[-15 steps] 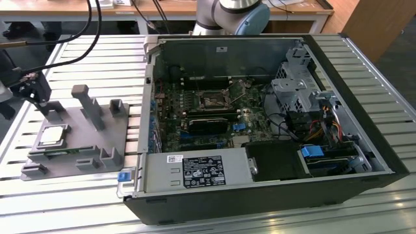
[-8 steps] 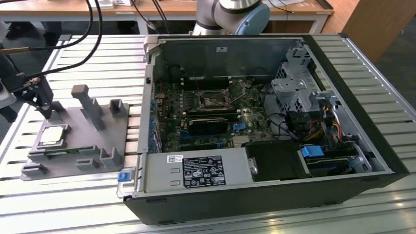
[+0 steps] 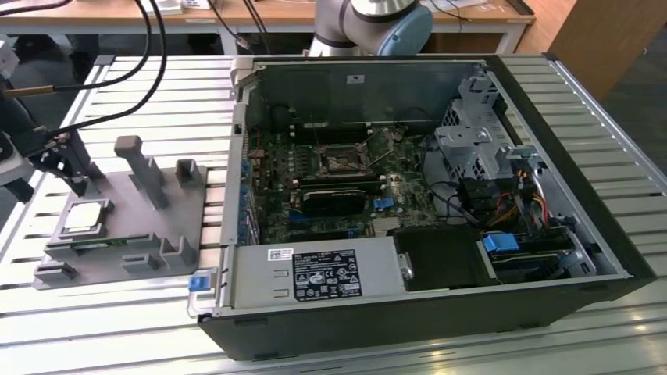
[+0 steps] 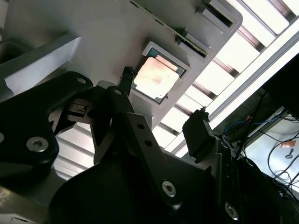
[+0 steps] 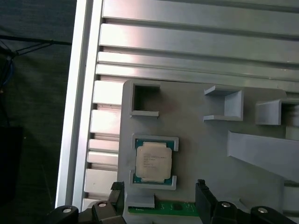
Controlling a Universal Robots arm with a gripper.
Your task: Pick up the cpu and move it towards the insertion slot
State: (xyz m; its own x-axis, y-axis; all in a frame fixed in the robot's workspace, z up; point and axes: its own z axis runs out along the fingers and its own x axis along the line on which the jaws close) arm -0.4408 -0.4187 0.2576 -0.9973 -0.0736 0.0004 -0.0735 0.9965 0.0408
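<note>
PC case [image 3: 417, 328] open, insertion slot [image 3: 341, 162] inside | grey fixture [image 3: 123, 226] beside it, exterior view's left | gripper [image 5: 159, 189] spread wide, empty | cpu [image 5: 153, 161]: silvery sq lid, green rim, in fixture pocket | near fingertips, facing gap betw them, no contact | flat, lid up (square, no long axis), edges parallel w/ pocket

exterior: high, wide | both wrist views: close above cpu [image 4: 156, 77] [image 5: 153, 162] (shared)

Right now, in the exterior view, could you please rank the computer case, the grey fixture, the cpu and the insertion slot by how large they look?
1. computer case
2. grey fixture
3. cpu and insertion slot: they look about alike, so I leave them unranked.
</note>
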